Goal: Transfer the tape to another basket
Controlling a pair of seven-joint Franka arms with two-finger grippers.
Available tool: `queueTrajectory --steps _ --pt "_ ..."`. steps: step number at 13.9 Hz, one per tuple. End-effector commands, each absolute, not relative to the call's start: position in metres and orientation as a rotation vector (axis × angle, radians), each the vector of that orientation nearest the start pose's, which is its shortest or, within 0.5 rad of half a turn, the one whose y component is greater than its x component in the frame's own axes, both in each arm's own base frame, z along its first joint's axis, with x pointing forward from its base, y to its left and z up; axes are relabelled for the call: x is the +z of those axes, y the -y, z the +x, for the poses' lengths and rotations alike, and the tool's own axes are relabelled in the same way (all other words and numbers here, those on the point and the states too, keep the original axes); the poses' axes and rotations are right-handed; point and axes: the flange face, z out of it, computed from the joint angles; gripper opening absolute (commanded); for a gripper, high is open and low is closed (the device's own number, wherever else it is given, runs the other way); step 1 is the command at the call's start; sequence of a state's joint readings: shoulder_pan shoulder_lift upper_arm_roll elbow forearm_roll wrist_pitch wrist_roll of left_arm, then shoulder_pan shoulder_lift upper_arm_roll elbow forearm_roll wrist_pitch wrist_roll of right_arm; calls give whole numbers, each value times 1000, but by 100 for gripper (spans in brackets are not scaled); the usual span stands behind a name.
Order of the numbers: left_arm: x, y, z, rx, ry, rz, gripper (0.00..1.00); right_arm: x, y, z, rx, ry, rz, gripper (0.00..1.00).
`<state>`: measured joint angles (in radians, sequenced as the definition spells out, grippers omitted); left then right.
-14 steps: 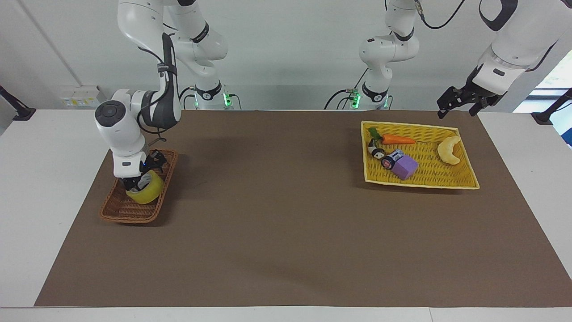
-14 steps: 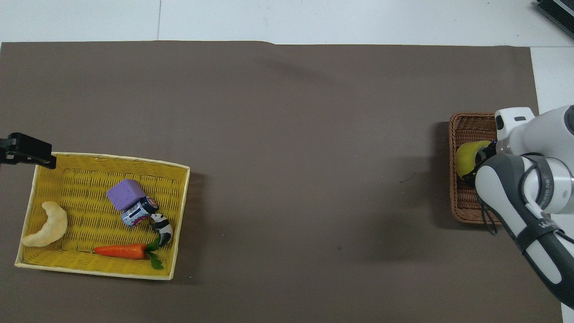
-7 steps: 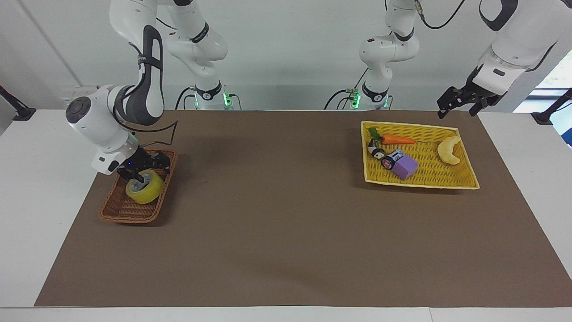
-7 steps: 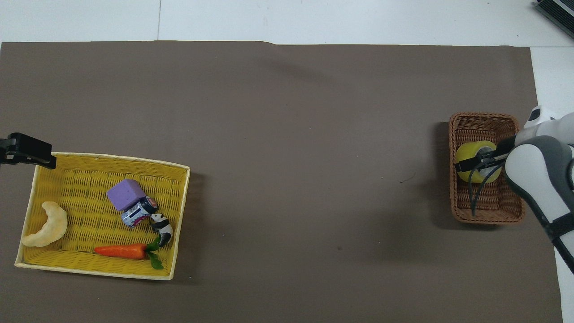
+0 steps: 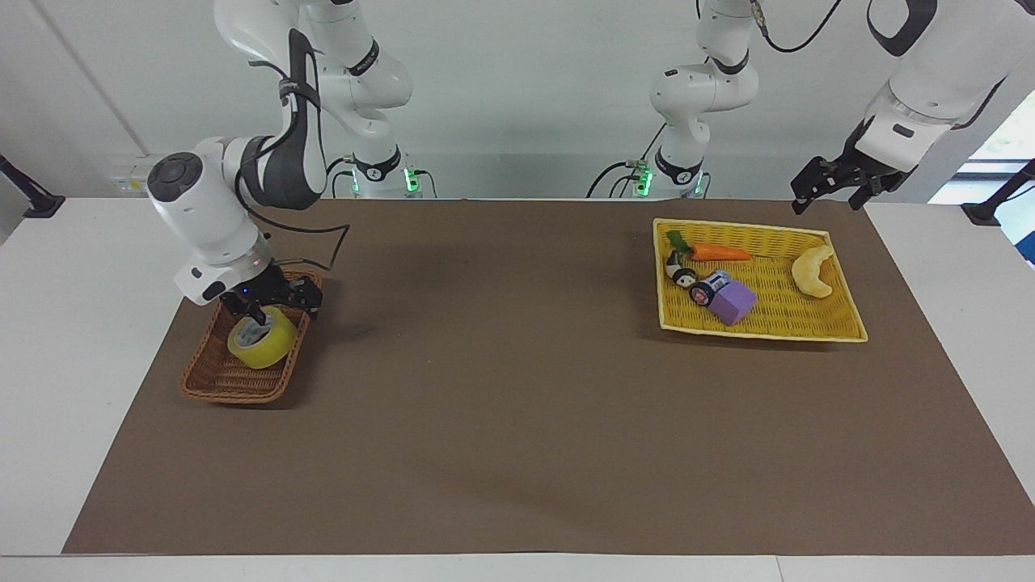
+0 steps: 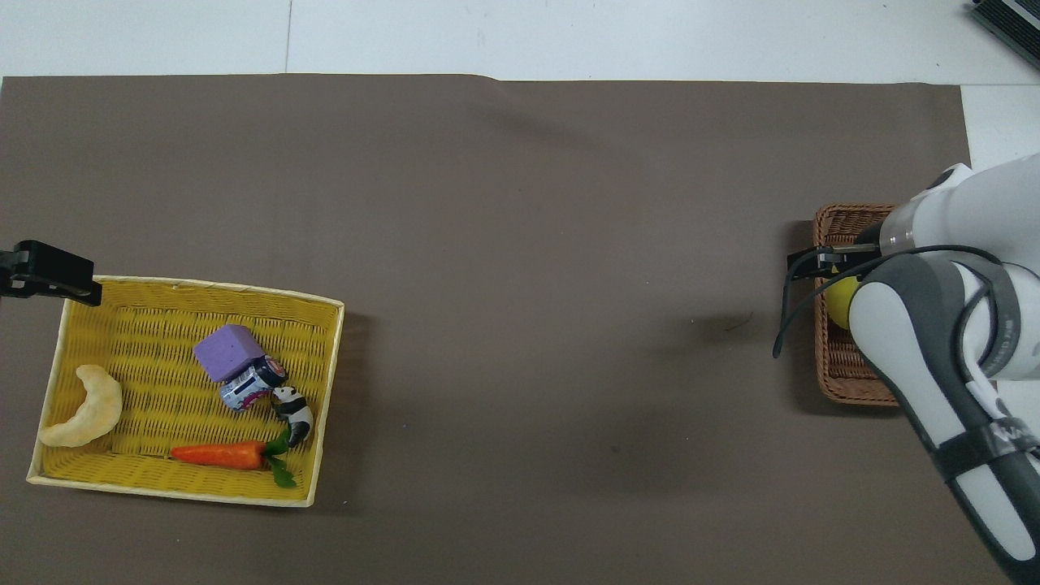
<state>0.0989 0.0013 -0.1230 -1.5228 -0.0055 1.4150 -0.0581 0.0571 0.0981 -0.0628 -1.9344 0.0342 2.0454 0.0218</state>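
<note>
Where a matte brown sheet covers the tabletop (image 5: 517, 420), a flat woven yellow tray (image 5: 808, 323) holds small toys at the left arm's end, and the basket (image 5: 214, 380), deep oblong dark wicker, sits at the right arm's end. Glossy yellow tape (image 5: 263, 343), a fat ring, lies in it. Over it the right hand (image 5: 267, 303) hangs spread wide, gripping nothing; from overhead the arm hides most of the roll. Waiting, the left hand (image 5: 833, 184) is open and empty.
</note>
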Motion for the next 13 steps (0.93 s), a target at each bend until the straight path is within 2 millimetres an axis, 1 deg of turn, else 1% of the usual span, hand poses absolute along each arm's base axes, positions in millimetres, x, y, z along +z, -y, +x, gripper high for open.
queueTrajectory --steps 1,2,4,5,6,7,9,11,13 --pt "637 11 534 183 81 -3149 100 473 -16 565 -41 -123 -3138 100" --pt "637 11 534 183 79 -3149 100 487 -17 560 -49 -138 -3142 100" --pt "637 11 534 183 81 -3149 100 536 -15 551 -70 -134 -3139 100" --pt "637 11 534 183 81 -3149 100 565 -11 548 -65 -141 -3134 100" --pt "637 11 533 185 79 -3149 100 586 -8 547 -59 -149 -3129 100" --pt "637 11 533 185 79 -3149 100 599 -6 544 -42 -157 -3127 100" --pt "637 11 533 185 79 -3149 100 607 -2 542 -45 -151 -3137 100" --pt "638 11 533 183 81 -3149 100 639 -3 531 -63 -84 -3142 100" --pt "637 11 533 185 79 -3149 100 663 -1 523 -5 -89 -3150 100"
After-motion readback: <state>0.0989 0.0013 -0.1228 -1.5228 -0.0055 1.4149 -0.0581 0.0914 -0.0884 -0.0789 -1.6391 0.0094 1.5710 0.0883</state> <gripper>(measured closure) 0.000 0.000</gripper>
